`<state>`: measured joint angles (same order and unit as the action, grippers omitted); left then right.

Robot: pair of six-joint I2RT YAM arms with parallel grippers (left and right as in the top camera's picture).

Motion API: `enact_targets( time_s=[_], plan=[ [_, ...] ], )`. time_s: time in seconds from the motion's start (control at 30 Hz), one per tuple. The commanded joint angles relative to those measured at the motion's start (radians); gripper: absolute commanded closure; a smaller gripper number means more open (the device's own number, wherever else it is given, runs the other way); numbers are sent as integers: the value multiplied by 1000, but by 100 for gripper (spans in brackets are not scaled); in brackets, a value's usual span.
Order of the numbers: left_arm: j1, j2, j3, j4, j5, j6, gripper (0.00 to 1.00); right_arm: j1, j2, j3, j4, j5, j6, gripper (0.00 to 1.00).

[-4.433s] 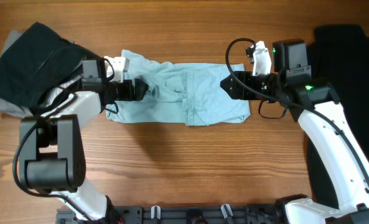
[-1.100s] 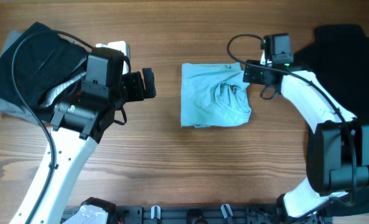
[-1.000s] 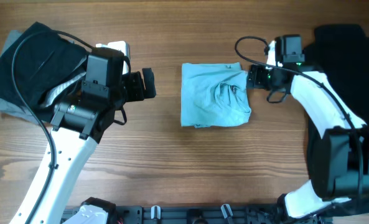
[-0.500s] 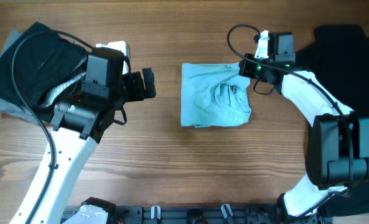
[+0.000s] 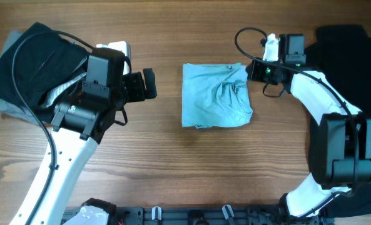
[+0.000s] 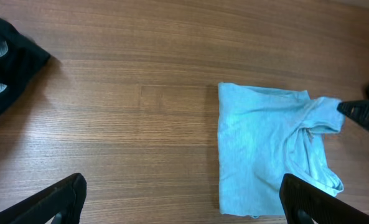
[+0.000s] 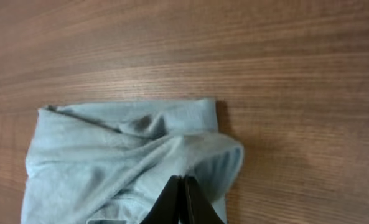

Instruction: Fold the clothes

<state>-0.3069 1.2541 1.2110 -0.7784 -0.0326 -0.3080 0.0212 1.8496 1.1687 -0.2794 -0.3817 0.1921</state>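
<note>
The light blue garment [image 5: 215, 95] lies mid-counter, a little toward the far edge, already down to a compact, roughly square packet, so the big folds look done on this one. It's not tidy, though: a raised ridge of cloth runs across its right half and the near right corner bulges out past the edge. The right gripper [image 5: 251, 70] is at the packet's far right corner. The right wrist view shows its fingers [image 7: 183, 199] pressed together with the bunched cloth running in between them, so it looks clamped on that corner. The left gripper [image 5: 149, 84] hangs well apart from the garment, off its left side, fingers spread wide and holding nothing. The left wrist view shows bare wood and part of the garment between them. What's left, by my reading: flatten or re-lay that rumpled corner, let go, and this piece is finished. Then there's more laundry waiting. A dark pile [image 5: 32, 62] sits at the far left corner, and another dark garment [image 5: 354, 56] is draped along the right edge, both unfolded as far as I can tell. One item nearly done, the task itself not close.
</note>
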Motion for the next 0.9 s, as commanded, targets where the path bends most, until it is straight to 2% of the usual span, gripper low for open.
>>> enact_targets(
  time_s=[0.0,0.03,0.07,0.1,0.13,0.17,0.27,0.3,0.37,0.4,0.43,0.47,0.53,0.6,0.63,0.7,0.73,0.8,0.87],
  plan=[
    [6,3,6,-1,-2,16,0,-27,20,15,79,-8,-9,66],
    [6,3,6,-1,-2,16,0,-37,18,16,63,-8,-9,23],
    [6,3,6,-1,-3,16,0,-55,18,16,-18,-7,-20,15],
    [6,3,6,-1,-3,16,0,-73,18,16,-110,-8,-29,20],
    [6,3,6,-1,-3,16,0,-88,18,16,-212,-20,-30,34],
    [6,3,6,-1,-3,16,0,-98,18,16,-325,-65,-63,38],
    [6,3,6,-1,-3,16,0,-66,19,5,-584,-211,-206,40],
    [6,3,6,0,-3,16,0,-47,19,-4,-598,-208,-223,41],
    [6,3,6,0,-3,16,0,11,19,-33,-573,-183,-216,48],
    [6,3,6,-1,-3,16,0,37,19,-45,-552,-180,-215,59],
    [6,3,6,-1,-3,16,0,55,19,-51,-545,-153,-209,74],
    [6,3,6,-1,-3,16,0,60,17,-49,-549,-25,-125,96],
    [6,3,6,-1,-3,16,0,36,14,-29,-568,160,-22,96],
    [6,3,6,-1,-2,16,0,-1,11,-1,-597,200,2,96],
    [6,3,5,-1,-2,16,0,-8,11,0,-600,185,0,88],
    [6,8,5,-1,-2,16,0,-8,11,0,-605,201,-3,60],
    [6,13,5,-2,-2,16,0,-10,9,0,-604,202,7,51],
    [6,55,5,-13,53,17,0,-14,-12,8,-612,202,27,45],
    [6,129,4,-18,218,17,0,-15,-82,11,-618,202,44,45]
  ],
)
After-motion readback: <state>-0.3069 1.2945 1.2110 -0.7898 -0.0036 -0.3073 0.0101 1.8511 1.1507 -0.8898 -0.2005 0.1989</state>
